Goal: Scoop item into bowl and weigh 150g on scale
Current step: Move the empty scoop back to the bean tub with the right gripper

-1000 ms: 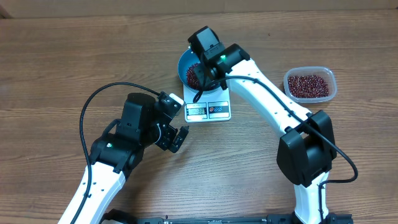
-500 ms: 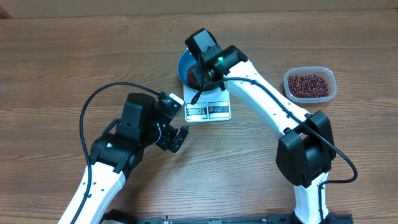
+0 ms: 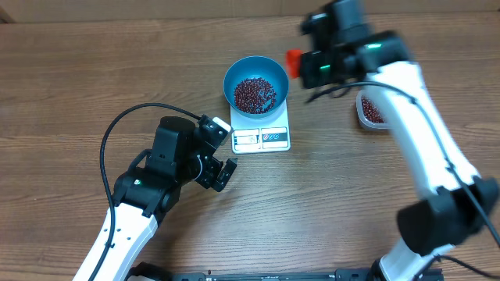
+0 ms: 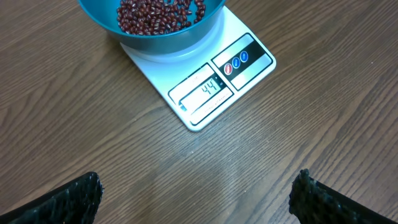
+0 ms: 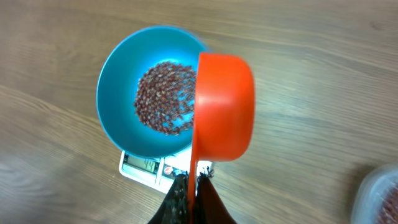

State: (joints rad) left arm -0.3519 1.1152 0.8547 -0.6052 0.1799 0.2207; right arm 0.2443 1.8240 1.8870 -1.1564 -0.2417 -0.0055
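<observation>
- Fingers of the left tool (image 3: 223, 173) stand spread to their widest with nothing between them. This tool hovers over bare wooden surface (image 3: 70, 86), near the scale's front left corner and apart from it.
- The scale (image 3: 262, 137), flat and white, lies on the surface in the middle. Its display and buttons run along the near edge, and the left wrist view shows the display reading 44.
- The bowl (image 3: 255, 84), deep and bright blue, sits on the scale's far half, and its rim overhangs the far edge.
- The beans (image 3: 255, 94), small and dark red-brown, lie in a loose heap on the bowl's floor, so they are over the scale's far half.
- An orange scoop (image 5: 224, 106) hangs in the air just beyond the scale's far right corner, beside the bowl's right rim. Whether it carries any beans cannot be told.
- The right tool (image 5: 193, 190) is pinched fully closed on the scoop's thin handle, up and to the right of the scale.
- A clear tub (image 3: 366, 114) with more beans stands on the surface well to the right of the scale, partly hidden by the right arm.
</observation>
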